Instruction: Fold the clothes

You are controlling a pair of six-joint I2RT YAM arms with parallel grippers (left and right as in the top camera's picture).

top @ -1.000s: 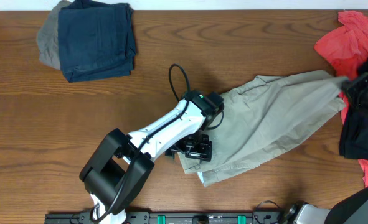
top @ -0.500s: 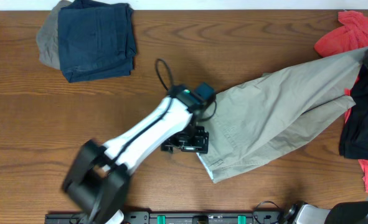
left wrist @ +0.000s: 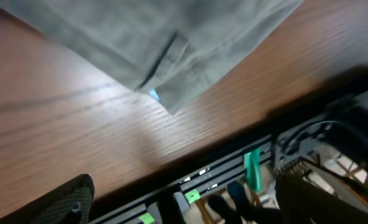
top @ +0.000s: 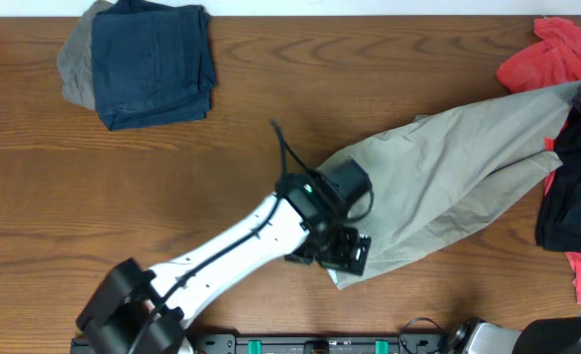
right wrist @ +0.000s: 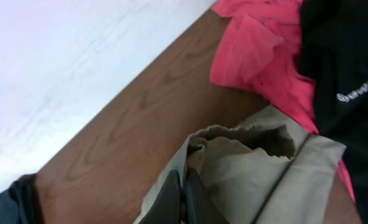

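Clearly soft, light cotton: khaki shorts [top: 447, 177] lie limp across desk [top: 172, 197]. Right gripper [right wrist: 185, 196] pinches far edge; left gripper [top: 347, 254], wide open & empty, should prob. take near corner seam.

1. Shorts [top: 457, 172]: plain pale khaki-grey, right of the left tool [top: 342, 252].
2. Worktop [top: 172, 187]: brown, wood-grained.
3. Folded garment [top: 152, 61], well left of the tool: dark navy over grey.
4. Shirt [top: 536, 67]: red.
5. Lettered garment [top: 573, 187]: black, white lettering.
6. Arm [top: 241, 241]: white, black joints.
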